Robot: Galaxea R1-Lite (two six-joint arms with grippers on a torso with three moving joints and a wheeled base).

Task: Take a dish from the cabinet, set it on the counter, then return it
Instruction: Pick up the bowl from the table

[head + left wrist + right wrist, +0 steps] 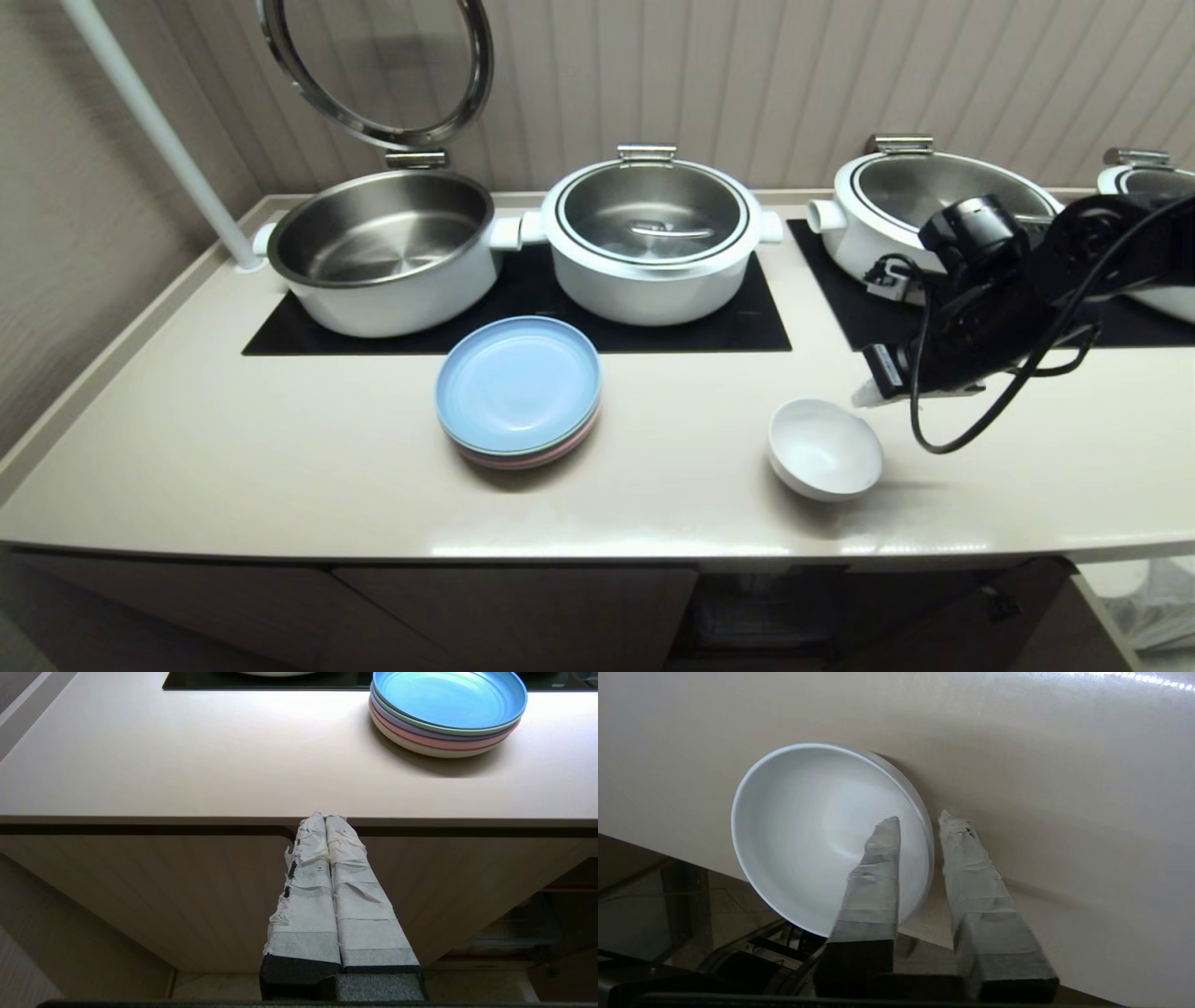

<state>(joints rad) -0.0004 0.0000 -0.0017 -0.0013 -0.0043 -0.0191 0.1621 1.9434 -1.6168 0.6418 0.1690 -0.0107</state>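
The dish (825,446) is seen tilted on the counter (280,439), in the lower right of the head view, close to the counter's front edge. The right gripper (920,821) is held just above and beside it: in the right wrist view its taped fingers (873,868) are parted, one over the inside of the bowl and the other outside the rim, with the rim passing between them. No clamping on the rim can be made out (a gap shows at the outer finger). In the head view the right arm is found at the right edge, reaching in over the hob panel (523,308).

A stack of plates (519,387), pale blue on top, is placed at the centre of the head view, well apart from the dish. Behind it two pots (653,238) are set on the black panel.

The left gripper (326,820) is seen in the left wrist view below the counter edge, before a cabinet (187,896) door, with its taped fingers pressed together.
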